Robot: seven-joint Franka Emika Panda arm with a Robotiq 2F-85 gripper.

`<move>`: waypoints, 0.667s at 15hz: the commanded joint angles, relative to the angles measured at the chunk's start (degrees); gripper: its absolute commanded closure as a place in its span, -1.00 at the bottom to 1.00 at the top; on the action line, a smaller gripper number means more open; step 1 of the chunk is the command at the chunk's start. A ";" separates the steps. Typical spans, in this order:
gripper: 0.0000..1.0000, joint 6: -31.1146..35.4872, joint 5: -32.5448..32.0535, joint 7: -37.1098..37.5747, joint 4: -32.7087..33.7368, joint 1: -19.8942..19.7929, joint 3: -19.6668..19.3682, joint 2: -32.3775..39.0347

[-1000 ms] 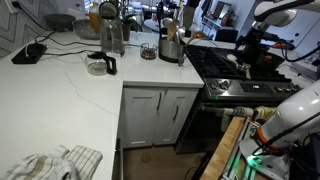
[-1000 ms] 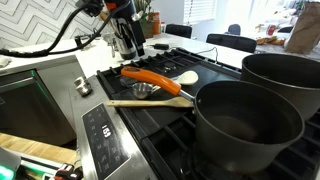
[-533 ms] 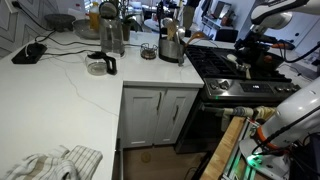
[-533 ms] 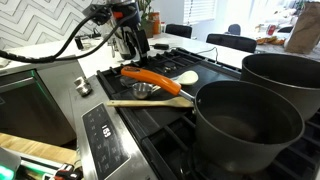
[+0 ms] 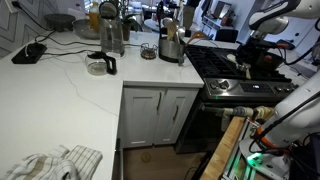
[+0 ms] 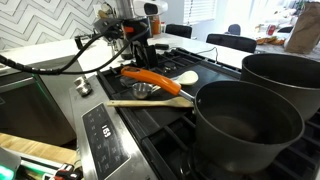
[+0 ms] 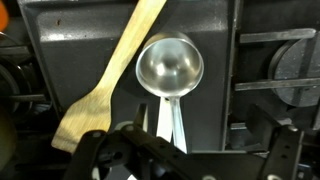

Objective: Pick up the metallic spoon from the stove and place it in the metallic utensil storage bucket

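Note:
The metallic spoon (image 7: 170, 68) lies on the black stove (image 7: 210, 110), bowl up and handle running toward my gripper. It also shows in an exterior view (image 6: 142, 90), partly under the orange handle of a pot. My gripper (image 7: 190, 152) hovers open over the spoon's handle, with one finger on each side of it and not touching it. In both exterior views the gripper (image 6: 140, 52) (image 5: 243, 57) hangs above the stove (image 5: 225, 68). The metallic utensil storage bucket (image 5: 171, 47) stands on the counter beside the stove with handles sticking up.
A wooden spatula (image 7: 100, 85) lies diagonally beside the spoon. The orange handle of a dark pot reaches over the grates. Two large dark pots (image 6: 245, 125) (image 6: 285, 72) sit on the stove. A taller glass pitcher (image 5: 111, 35) stands on the white counter.
The gripper has moved across the stove and come lower over the utensils on the grates. The spoon has not moved.

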 commanded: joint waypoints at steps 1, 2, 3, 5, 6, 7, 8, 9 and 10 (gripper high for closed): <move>-0.85 -0.93 1.71 -2.00 2.44 -1.64 0.14 3.88; -0.82 -0.93 1.87 -1.88 2.81 -1.86 0.27 4.60; -0.69 -0.68 1.94 -1.82 3.13 -2.06 0.38 5.28; -0.66 -0.35 1.94 -1.67 3.63 -2.46 0.58 6.36; -0.55 -0.12 2.26 -1.64 3.99 -2.68 0.69 6.95; -0.60 -0.34 2.40 -1.64 4.40 -2.86 0.79 7.41; -0.58 -0.49 2.53 -1.60 4.76 -3.02 0.92 7.91; -0.56 -0.37 2.60 -1.54 4.95 -3.15 1.04 8.29; -0.50 -0.40 2.75 -1.53 5.15 -3.26 1.20 8.66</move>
